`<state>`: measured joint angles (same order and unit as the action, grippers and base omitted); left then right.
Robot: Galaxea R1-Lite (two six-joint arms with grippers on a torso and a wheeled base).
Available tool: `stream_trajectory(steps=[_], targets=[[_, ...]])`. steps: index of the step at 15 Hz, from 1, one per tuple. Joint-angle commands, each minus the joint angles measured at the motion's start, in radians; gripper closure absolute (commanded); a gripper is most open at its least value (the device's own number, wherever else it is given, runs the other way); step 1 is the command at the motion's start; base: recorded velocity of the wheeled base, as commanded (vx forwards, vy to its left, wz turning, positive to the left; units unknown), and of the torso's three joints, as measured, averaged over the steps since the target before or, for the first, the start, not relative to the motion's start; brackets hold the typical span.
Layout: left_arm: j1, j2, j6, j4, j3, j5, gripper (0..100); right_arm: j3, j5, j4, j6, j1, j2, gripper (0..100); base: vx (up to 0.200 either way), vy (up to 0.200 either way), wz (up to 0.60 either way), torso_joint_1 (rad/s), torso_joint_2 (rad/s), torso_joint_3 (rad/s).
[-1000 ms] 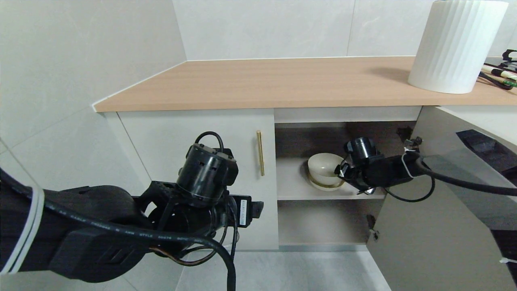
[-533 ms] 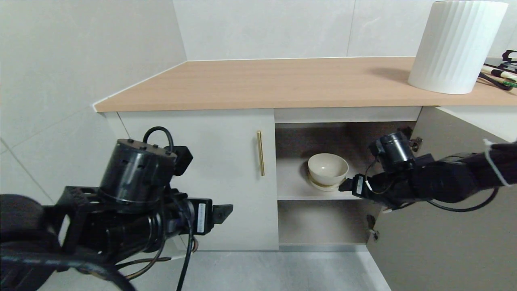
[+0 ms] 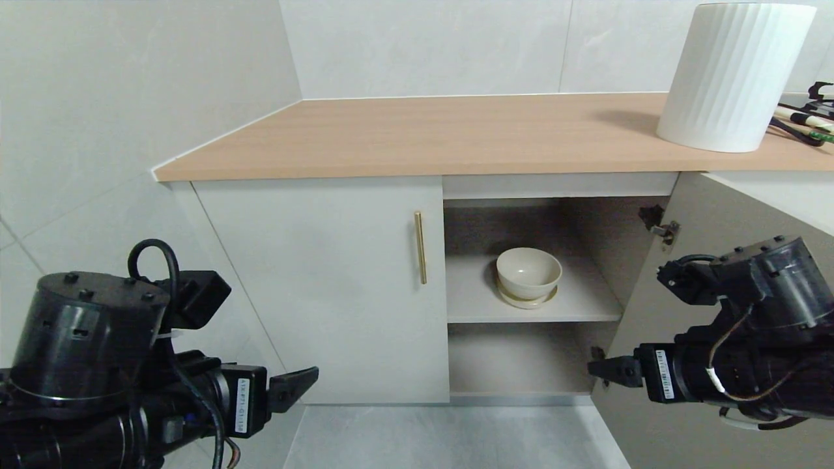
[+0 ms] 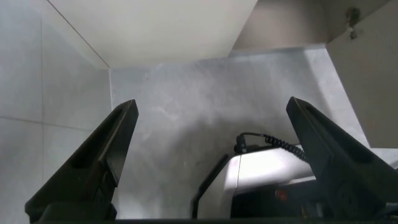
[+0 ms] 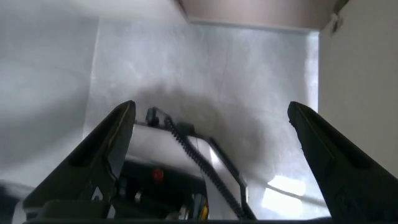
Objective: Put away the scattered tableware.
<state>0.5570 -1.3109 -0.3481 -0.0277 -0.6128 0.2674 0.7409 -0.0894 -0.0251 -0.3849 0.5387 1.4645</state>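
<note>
Bowl: the bowl (image 3: 528, 272) sits upright on a saucer (image 3: 529, 301) on the upper shelf (image 3: 580, 303) of the cabinet, which looks like its stowed spot.
Left gripper (image 4: 211, 106): low, in front of the closed door (image 3: 326, 273), jaws spread wide, nothing held.
Right gripper (image 5: 211, 107): low beside the open door (image 3: 677, 391), jaws wide and empty too.
Why: both arms hang clear of the shelf, probably so the door can swing shut.

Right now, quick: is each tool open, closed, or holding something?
Left tool: open, holding nothing.
Right tool: open, holding nothing.
</note>
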Motion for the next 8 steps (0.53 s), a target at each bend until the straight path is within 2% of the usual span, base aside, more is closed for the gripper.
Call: stream_trajectory(steps=[1,8], targets=[[-0.002,-0.001,-0.002,0.0,-0.001,0.003,0,-0.006,-0.007,-0.004,0.001,0.014,-0.049,0,-0.2,0.0,0.0,-0.002,0.0,0.002],[-0.002,-0.002,-0.002,0.0,-0.001,0.003,0,-0.008,-0.013,-0.006,0.001,0.014,-0.032,0,-0.2,0.0,0.0,0.002,0.0,0.0]])
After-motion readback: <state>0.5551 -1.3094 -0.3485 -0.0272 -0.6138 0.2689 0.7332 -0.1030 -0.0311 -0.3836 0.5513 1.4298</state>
